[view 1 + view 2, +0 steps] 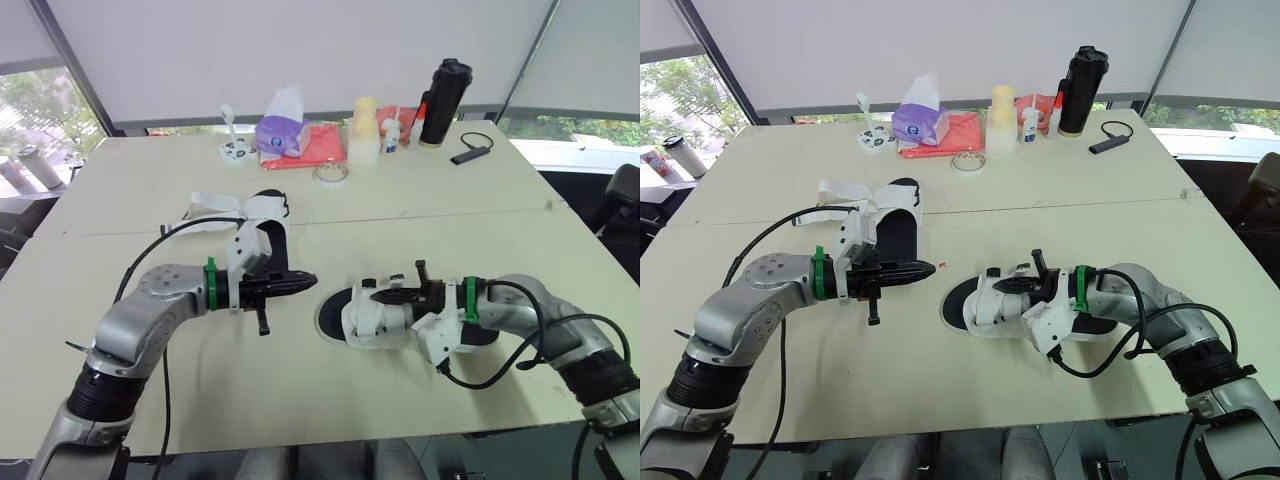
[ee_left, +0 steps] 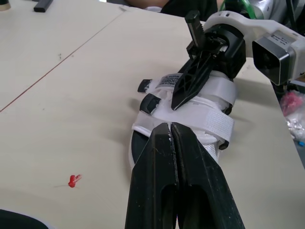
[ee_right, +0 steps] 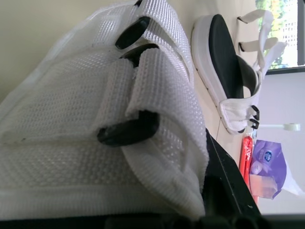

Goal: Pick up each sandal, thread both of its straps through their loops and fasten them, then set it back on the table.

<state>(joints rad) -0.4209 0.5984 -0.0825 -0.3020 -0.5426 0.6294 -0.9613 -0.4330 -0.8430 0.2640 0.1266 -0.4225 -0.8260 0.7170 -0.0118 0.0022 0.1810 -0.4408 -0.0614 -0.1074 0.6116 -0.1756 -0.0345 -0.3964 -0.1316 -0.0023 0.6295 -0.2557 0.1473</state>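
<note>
Sandal (image 1: 372,325) sits sole-down at the front middle of the table (image 1: 450,200). Its long axis runs left to right, with one rounded end facing your left gripper (image 1: 305,282) and the other end behind your right arm. Both white straps lie across it. Your right gripper (image 1: 376,296) rests on those straps, pointing left, but I can't tell if it's pinching anything. The left gripper is pressed fully together, empty, aimed at the sandal from just beside it. The other sandal (image 1: 895,232) lies further back on the left, straps flopped open.
</note>
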